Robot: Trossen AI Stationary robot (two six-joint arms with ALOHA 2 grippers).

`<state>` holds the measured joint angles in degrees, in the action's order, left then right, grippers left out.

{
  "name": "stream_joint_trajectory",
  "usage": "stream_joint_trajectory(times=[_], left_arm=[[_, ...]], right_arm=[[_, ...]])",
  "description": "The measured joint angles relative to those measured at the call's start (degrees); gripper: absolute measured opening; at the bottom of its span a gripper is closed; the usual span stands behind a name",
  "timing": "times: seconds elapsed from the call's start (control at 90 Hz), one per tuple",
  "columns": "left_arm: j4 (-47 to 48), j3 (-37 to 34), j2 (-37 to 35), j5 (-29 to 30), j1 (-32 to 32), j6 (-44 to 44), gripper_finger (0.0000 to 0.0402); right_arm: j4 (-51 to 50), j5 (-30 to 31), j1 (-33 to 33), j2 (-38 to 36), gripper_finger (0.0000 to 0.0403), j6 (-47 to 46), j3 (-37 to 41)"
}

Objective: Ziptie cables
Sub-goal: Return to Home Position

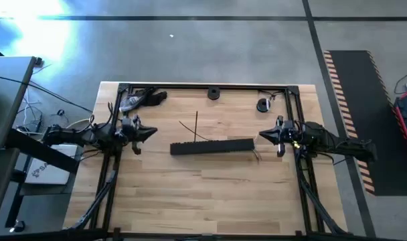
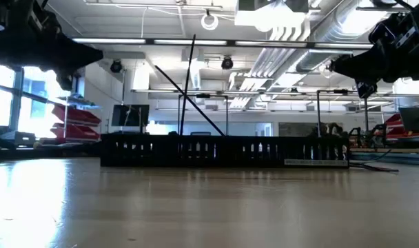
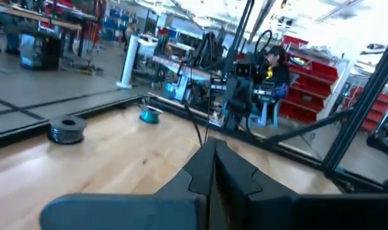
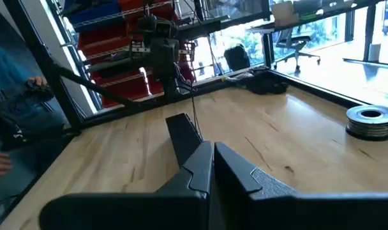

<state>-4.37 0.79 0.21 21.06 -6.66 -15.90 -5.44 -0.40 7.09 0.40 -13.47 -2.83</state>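
Nearest: bare wood of the surface (image 2: 196, 207).

Mid-surface: black cable duct (image 1: 212, 146) lies flat and crosswise. The cables (image 1: 195, 124) are not all inside it. Two thin dark strands rise out of its left half and cross each other, one nearly upright. No tie visible on them.

Flanking the duct, lifted off the wood and apart from it: left claw (image 1: 152, 132) off its left end, right claw (image 1: 258, 136) off its right end, tips facing inward. Both wrist views show the fingers pressed together with nothing between them.

Far edge: a dark spool (image 1: 213, 93) by the rail, another spool (image 1: 264, 105) near the right arm.

Risk, as I judge it: the springy strands may pry at the duct or work further out. A low arm sweep could snag them and drag the duct along.
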Motion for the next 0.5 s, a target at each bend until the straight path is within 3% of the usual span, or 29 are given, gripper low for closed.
stream_joint_trajectory(times=[0.5], left_arm=[[0.7,0.0,0.2,0.2,0.0,0.0,0.0]], right_arm=[[0.0,0.0,0.0,0.0,0.0,0.0,0.0]])
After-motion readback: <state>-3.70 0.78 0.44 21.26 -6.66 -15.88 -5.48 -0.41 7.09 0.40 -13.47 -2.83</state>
